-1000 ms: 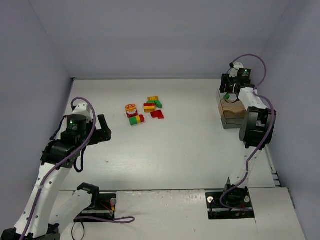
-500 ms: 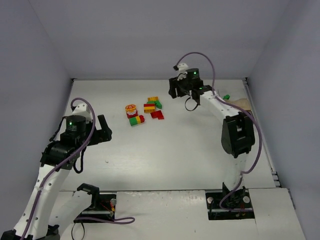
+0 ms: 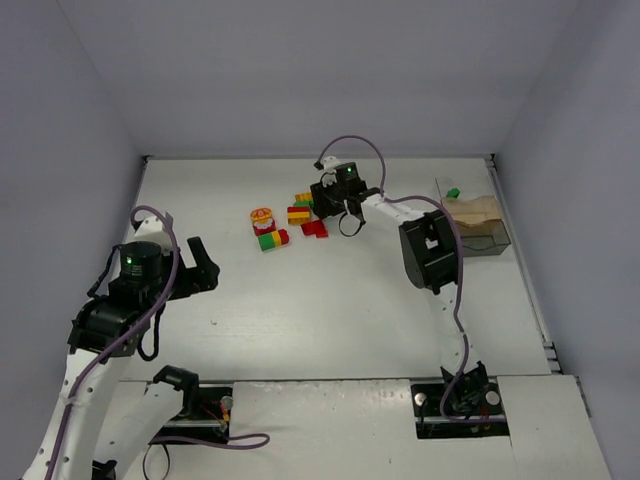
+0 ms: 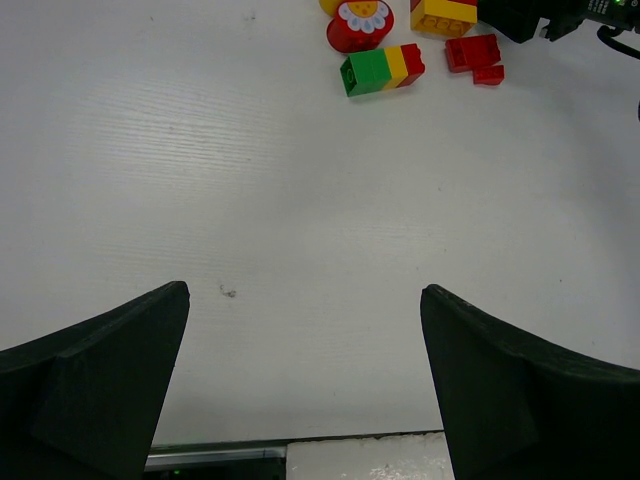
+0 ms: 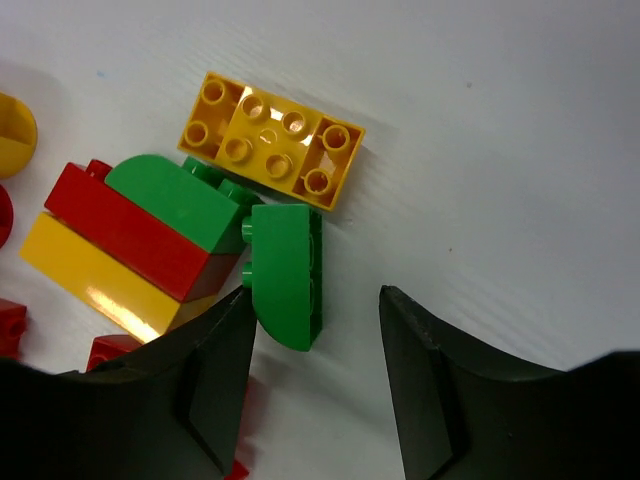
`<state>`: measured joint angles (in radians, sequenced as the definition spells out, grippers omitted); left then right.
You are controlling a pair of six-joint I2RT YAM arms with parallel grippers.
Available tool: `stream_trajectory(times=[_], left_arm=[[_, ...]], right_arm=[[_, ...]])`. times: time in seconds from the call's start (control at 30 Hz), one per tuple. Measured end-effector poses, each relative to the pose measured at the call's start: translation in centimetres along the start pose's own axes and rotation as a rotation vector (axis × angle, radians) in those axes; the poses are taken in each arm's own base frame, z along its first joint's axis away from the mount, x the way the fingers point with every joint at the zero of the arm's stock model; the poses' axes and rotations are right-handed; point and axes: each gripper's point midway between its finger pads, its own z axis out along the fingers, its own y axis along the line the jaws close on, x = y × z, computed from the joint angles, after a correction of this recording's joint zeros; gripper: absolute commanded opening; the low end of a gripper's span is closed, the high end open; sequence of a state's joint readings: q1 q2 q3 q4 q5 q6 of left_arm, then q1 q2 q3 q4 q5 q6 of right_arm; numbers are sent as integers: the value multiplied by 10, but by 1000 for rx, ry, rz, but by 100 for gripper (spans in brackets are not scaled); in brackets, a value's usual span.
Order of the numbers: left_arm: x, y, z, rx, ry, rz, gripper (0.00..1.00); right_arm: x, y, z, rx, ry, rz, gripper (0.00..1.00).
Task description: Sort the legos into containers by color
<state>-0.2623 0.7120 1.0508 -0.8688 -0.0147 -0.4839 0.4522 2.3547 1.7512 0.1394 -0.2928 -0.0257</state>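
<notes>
The legos lie in a cluster at the back middle of the table: a round red-yellow piece (image 3: 261,216), a green-yellow-red brick (image 3: 272,240), a red brick (image 3: 315,229) and a yellow-red stack (image 3: 298,214). My right gripper (image 3: 326,200) is open and low over the cluster's right edge. In the right wrist view a green curved brick (image 5: 288,275) lies between its fingers (image 5: 315,330), close to the left finger, beside an orange brick (image 5: 270,137) and a green-red-yellow stack (image 5: 130,240). The tan tray (image 3: 478,212) stands at the right with a green brick (image 3: 453,193) at its far end. My left gripper (image 3: 203,266) is open and empty.
The left wrist view shows bare white table between the open fingers (image 4: 305,380), with the green-yellow-red brick (image 4: 382,68), the round piece (image 4: 358,22) and red bricks (image 4: 475,52) far ahead. Grey walls close in the table at the back and sides.
My right arm has swung from the tray on the right across to the lego cluster. A green brick now lies at the tray's far end. My left arm has drawn back a little.
</notes>
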Motion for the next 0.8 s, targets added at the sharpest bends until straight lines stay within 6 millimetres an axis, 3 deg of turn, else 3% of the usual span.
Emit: stream_trajectory(times=[0.2, 0.37, 0.53, 0.6, 0.7, 0.8], left_arm=[[3, 1, -7, 3, -6, -16, 92], [3, 1, -8, 4, -8, -23, 92], [4, 1, -5, -2, 5, -22, 92], [4, 1, -4, -4, 9, -21, 92], [4, 1, -3, -5, 11, -21, 92], [4, 1, -2, -6, 13, -21, 92]], right_arm=[[-17, 1, 7, -3, -52, -14, 41], [-17, 4, 10, -8, -55, -14, 12], [-18, 4, 10, 0, -57, -18, 0], [-19, -1, 9, 18, -59, -17, 0], [-17, -11, -2, 61, -56, -10, 0], [-20, -37, -31, 140, -60, 19, 0]])
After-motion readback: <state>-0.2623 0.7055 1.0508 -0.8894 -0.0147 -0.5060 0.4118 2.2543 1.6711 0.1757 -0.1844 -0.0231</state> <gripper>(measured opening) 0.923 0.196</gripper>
